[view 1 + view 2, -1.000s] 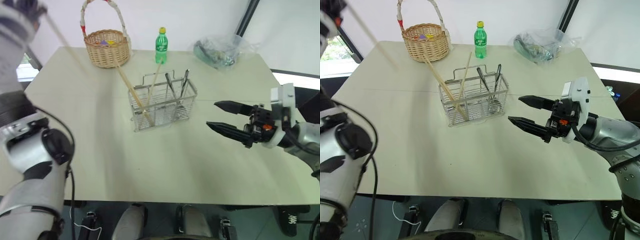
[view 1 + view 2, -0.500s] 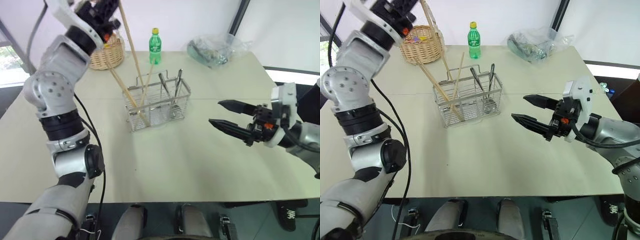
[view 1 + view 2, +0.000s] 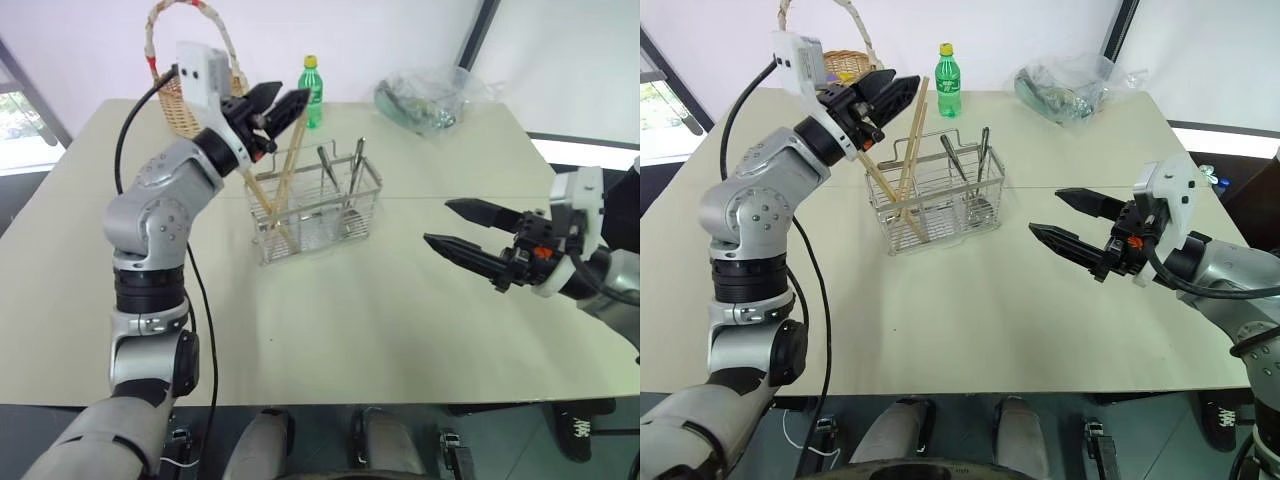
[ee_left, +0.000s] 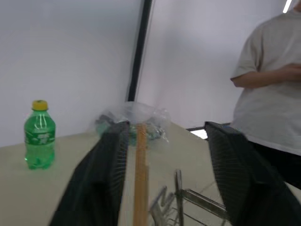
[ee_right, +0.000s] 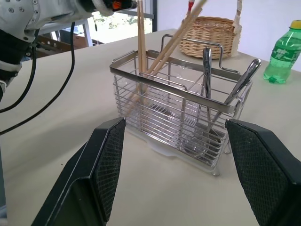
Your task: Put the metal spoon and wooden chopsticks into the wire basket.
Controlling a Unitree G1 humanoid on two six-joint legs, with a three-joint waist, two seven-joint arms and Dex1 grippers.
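The wire basket [image 3: 315, 205] stands in the middle of the table. Several wooden chopsticks [image 5: 141, 52] lean in its left compartment. The metal spoon [image 5: 207, 70] stands handle-up in the right compartment beside another metal utensil [image 5: 244, 77]. My left gripper [image 3: 294, 92] hovers open above the basket's left end. The top of one chopstick [image 4: 140, 179] rises between its fingers [image 4: 110, 169], close to one of them. My right gripper [image 3: 437, 222] hangs open and empty to the right of the basket, pointing at it.
A wicker basket [image 3: 180, 95] with a tall handle, a green bottle [image 3: 312, 85] and a crumpled plastic bag [image 3: 430, 98] sit along the table's far edge. A person [image 4: 268, 94] stands beyond the table. Bare tabletop [image 3: 330, 320] lies in front of the wire basket.
My left arm swung down and right, bringing a chopstick into the basket's left compartment, and its jaws opened. The right gripper stayed put.
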